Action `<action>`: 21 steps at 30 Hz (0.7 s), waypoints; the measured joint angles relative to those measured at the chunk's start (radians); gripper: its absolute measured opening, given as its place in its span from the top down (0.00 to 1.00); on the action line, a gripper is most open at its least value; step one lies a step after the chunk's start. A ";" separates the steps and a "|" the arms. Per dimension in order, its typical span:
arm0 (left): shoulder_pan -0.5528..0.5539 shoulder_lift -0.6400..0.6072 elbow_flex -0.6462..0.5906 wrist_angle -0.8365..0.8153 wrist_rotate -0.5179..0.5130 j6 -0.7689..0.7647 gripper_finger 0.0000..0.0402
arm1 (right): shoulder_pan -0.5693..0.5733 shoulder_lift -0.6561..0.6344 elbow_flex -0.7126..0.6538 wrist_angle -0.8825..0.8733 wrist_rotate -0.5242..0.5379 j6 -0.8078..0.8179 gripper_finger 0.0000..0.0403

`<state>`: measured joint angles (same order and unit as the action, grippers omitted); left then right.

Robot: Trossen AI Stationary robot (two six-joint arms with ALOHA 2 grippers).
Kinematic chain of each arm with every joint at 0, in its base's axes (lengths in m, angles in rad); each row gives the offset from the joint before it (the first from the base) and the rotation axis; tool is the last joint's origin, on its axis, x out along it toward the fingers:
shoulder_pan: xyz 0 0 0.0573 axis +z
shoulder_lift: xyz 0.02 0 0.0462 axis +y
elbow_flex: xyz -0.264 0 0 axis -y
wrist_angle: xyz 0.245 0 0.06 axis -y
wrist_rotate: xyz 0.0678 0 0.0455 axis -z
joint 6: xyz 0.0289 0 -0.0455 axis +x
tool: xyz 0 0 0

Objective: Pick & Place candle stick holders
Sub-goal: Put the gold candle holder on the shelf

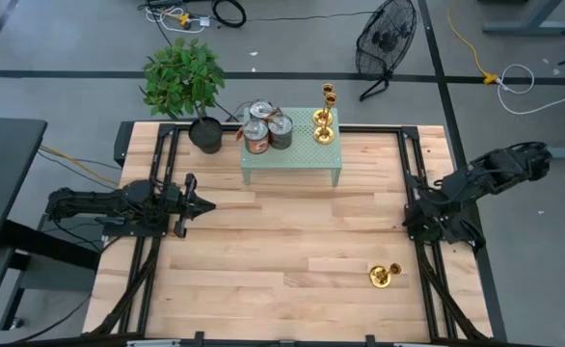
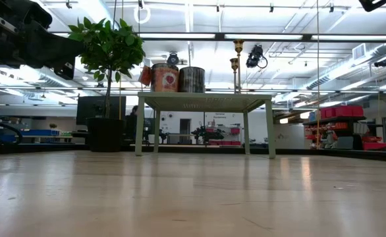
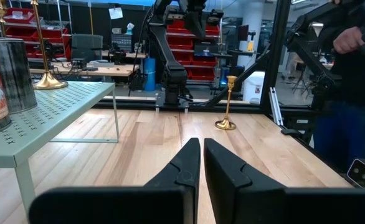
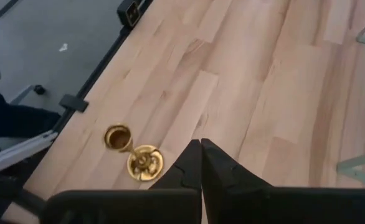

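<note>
Two gold candle stick holders (image 1: pixel 324 125) stand upright on the right end of a pale green perforated shelf (image 1: pixel 292 162) at the table's far middle. They also show in the low view (image 2: pixel 237 66) and the left wrist view (image 3: pixel 45 56). A third holder (image 1: pixel 383 277) stands on its round base on the bare wood near the front right. My right gripper (image 4: pixel 200 152) is shut, slanting down over the table's right side, with that holder (image 4: pixel 136 157) below and beside its fingers, apart from them. My left gripper (image 1: pixel 205 203) is shut, level, at the table's left side, and holds nothing.
Three silver-lidded tins (image 1: pixel 266 130) stand on the shelf's left half, and a potted plant (image 1: pixel 188 87) stands at the far left corner. Dark rails (image 1: pixel 413 164) run along both table sides. A person (image 3: pixel 357 68) stands beyond the table's front edge. Bare wood lies in the middle.
</note>
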<state>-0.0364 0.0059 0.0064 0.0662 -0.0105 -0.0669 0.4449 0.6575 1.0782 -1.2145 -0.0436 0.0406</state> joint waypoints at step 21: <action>0.000 0.000 0.000 0.000 0.000 0.000 0.93 | 0.011 -0.103 -0.181 -0.024 -0.128 0.027 1.00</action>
<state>-0.0368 0.0063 0.0063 0.0662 -0.0105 -0.0669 0.4561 0.5545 0.8973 -1.2381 -0.1718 0.0673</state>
